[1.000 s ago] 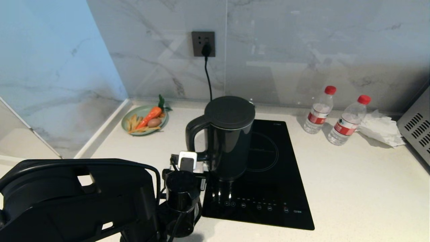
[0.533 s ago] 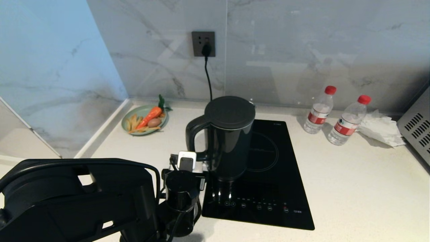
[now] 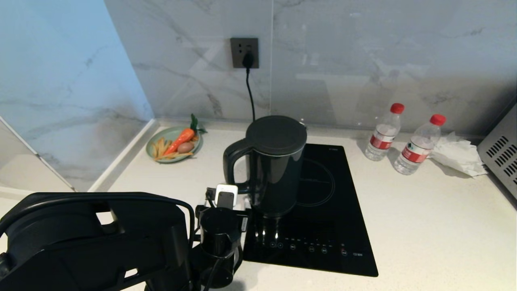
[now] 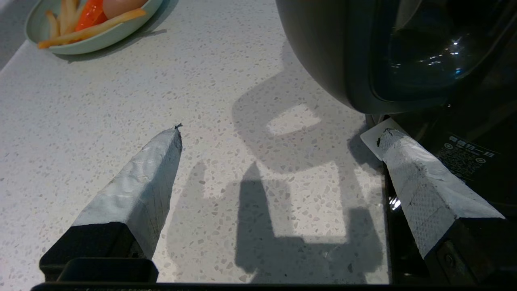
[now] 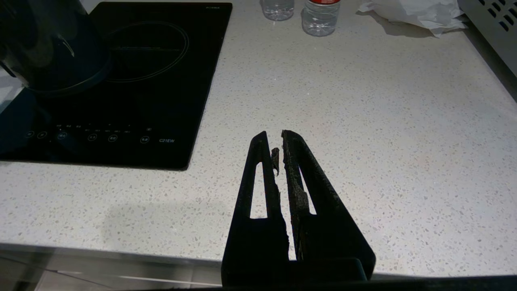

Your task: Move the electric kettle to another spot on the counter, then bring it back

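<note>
Kettle (image 3: 276, 165) standing partly on the cooktop (image 3: 323, 210), unheld; left gripper (image 4: 278, 137), fingers apart, just beside its handle; right gripper (image 5: 278, 139) closed, empty, parked; stage of task indeterminate.

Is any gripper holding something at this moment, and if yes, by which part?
Nothing is held. The left gripper is open beside the kettle, its fingers empty. The right gripper is shut on nothing, parked over the counter.

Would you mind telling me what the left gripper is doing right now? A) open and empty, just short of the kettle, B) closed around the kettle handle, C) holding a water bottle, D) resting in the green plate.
A: in the left wrist view the left gripper has its fingers spread wide over the bare counter, with nothing between them and the kettle just ahead.
</note>
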Controlling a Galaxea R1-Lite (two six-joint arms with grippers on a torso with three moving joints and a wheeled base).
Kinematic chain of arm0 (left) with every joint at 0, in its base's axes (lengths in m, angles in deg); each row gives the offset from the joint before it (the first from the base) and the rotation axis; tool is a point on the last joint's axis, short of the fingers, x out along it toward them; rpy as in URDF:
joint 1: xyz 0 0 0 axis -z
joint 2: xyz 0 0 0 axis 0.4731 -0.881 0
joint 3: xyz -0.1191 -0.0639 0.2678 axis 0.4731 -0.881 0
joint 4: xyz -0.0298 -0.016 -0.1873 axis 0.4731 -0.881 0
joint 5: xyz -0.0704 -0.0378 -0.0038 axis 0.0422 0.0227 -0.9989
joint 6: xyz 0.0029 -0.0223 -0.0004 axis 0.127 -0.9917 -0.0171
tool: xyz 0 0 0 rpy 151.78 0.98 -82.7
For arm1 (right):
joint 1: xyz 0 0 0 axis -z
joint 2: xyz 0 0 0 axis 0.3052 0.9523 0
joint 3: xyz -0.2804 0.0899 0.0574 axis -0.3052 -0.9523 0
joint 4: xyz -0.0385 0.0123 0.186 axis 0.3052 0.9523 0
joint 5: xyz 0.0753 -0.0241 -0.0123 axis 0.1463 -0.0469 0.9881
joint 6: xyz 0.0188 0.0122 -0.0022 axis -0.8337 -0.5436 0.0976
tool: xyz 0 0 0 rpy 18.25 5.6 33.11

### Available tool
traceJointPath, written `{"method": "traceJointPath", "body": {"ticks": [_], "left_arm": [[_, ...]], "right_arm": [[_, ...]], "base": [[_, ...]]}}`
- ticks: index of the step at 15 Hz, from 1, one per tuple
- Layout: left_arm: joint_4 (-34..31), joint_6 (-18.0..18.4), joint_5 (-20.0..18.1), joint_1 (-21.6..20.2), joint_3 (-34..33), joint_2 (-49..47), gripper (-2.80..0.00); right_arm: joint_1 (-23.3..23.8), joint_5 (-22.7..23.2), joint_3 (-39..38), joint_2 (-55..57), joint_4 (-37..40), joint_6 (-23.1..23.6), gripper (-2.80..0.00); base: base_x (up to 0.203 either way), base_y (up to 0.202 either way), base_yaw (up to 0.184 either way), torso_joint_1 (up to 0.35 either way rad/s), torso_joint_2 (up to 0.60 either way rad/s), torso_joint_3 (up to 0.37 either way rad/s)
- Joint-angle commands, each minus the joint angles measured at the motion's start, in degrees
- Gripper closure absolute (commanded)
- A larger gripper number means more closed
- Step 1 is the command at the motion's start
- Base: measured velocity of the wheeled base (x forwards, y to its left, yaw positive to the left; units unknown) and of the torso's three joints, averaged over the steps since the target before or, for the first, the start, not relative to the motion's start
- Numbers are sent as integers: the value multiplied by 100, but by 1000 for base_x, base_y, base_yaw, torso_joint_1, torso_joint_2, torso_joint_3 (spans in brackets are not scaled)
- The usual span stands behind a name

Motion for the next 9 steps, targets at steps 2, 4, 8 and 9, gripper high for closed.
{"method": "traceJointPath", "body": {"ticks": [2, 4, 8, 9], "left_arm": [[51, 2, 33, 37, 19, -57, -280], [51, 2, 33, 54, 19, -74, -280], [51, -7, 33, 72, 46, -154, -280], [51, 2, 33, 72, 63, -145, -280]], "right_arm": [[0, -2, 1, 0, -2, 1, 0], [2, -2, 0, 0, -2, 1, 0], [-3, 3, 1, 0, -2, 1, 0], [4, -3, 1, 0, -2, 1, 0]], "base": [[0, 0, 0, 0, 0, 0], [0, 0, 0, 0, 0, 0], [0, 0, 0, 0, 0, 0], [0, 0, 0, 0, 0, 0]]}}
